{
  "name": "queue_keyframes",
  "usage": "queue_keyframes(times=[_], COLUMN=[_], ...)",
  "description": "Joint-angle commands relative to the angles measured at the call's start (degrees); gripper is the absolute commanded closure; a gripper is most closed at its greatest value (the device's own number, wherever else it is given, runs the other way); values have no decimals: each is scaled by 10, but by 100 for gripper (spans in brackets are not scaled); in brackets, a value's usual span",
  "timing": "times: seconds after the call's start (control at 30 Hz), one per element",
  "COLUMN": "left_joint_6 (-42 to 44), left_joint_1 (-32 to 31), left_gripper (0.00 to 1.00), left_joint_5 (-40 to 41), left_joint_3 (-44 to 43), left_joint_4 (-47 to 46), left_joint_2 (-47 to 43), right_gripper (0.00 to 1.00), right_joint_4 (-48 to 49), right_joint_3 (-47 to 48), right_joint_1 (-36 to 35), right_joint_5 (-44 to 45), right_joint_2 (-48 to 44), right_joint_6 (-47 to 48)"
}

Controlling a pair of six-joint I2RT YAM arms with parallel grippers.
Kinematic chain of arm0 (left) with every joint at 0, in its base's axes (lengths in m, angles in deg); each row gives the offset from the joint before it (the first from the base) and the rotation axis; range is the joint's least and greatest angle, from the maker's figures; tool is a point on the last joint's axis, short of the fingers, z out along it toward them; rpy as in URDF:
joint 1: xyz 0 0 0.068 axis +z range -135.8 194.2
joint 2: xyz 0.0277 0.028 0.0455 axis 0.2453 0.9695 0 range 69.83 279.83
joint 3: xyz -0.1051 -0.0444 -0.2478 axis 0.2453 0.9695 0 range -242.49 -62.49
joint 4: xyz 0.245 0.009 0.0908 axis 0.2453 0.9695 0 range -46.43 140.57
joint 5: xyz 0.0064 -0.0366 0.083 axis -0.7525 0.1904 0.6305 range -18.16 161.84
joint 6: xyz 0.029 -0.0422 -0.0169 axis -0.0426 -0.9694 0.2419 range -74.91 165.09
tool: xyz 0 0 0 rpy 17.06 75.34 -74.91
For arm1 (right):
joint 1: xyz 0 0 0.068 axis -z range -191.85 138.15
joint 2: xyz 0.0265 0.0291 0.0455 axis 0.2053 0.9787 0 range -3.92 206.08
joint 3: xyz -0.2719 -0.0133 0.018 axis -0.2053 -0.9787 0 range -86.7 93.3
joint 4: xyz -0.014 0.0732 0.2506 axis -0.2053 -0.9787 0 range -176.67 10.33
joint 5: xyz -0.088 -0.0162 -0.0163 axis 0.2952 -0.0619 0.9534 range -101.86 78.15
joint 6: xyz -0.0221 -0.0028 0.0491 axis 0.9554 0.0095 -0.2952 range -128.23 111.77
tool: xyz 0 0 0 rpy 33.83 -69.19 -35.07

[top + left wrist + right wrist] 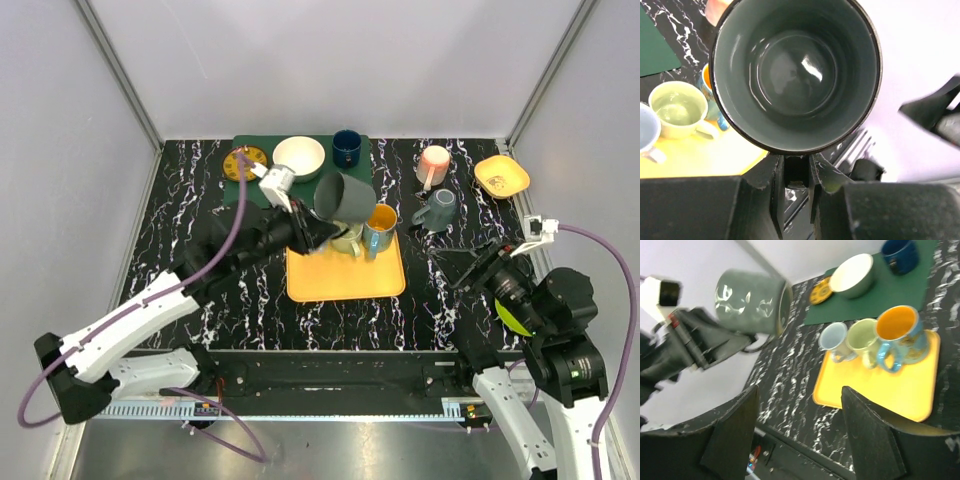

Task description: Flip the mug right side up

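Note:
A dark grey mug [345, 197] hangs in the air over the back of the yellow tray [345, 280], tipped on its side. My left gripper [312, 232] is shut on the mug's handle. In the left wrist view the mug's empty inside [795, 70] faces the camera, with the jaws closed just below the rim around the left gripper [796, 167]. The right wrist view shows the mug [752, 300] from the side, held high at the left. My right gripper [470, 265] is open and empty over the table at the right, and it also shows in its own wrist view [800, 415].
On the tray stand a light blue mug [834, 340], a pale green mug [862, 337] and a blue mug with an orange inside [380, 228]. A green mat [258, 190] at the back holds a white bowl [298, 157], a navy cup [347, 147] and a yellow coaster [243, 163]. A pink mug [433, 163], a grey-blue mug [438, 210] and a yellow dish [502, 176] are at the back right.

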Motion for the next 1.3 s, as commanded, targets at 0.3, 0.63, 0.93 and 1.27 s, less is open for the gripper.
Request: queue_keyframes(times=[0.3, 0.63, 0.93, 1.27], left_joint_6=[-362, -378, -339, -331], left_joint_1=[103, 92, 74, 57], left_gripper=[100, 100, 100, 100], left_joint_5=[-325, -306, -289, -308], left_joint_3=[178, 181, 144, 120], left_joint_4=[-675, -687, -631, -628], left_joint_2=[0, 42, 75, 103], right_gripper=[24, 25, 29, 37], right_joint_4=[533, 572, 547, 562], right_joint_3=[-239, -188, -113, -104], right_joint_1=[-3, -4, -47, -92], right_joint_5=[-300, -327, -309, -276], right_joint_2=[17, 123, 224, 269], right_joint_6=[-330, -295, -234, -221])
